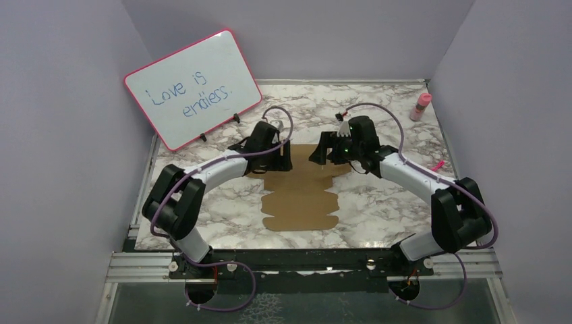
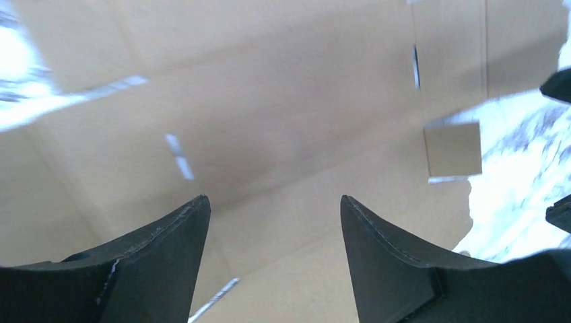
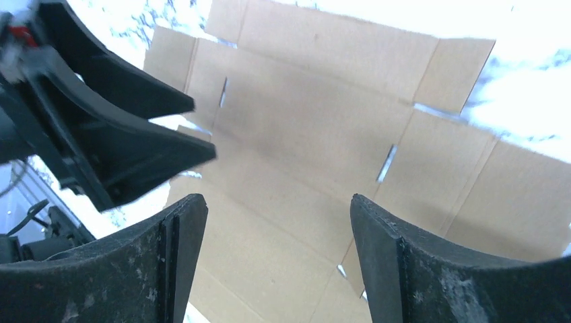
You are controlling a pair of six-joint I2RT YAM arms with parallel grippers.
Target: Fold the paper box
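Left gripper (image 2: 273, 202) gapes over paper box (image 1: 300, 199) (whiteboard (image 1: 192, 89): "Love is endless").

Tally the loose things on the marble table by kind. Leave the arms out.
paper box, flat brown sheet: 1
whiteboard, pink frame: 1
small pink bottle: 1
small pink marker-like item: 1
Total: 4

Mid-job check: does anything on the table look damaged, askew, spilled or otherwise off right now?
Nothing stands out. The paper box lies flat and unfolded on the table, with no visible tears or crumpling. The left end effector and right end effector are open over its far end, holding nothing.
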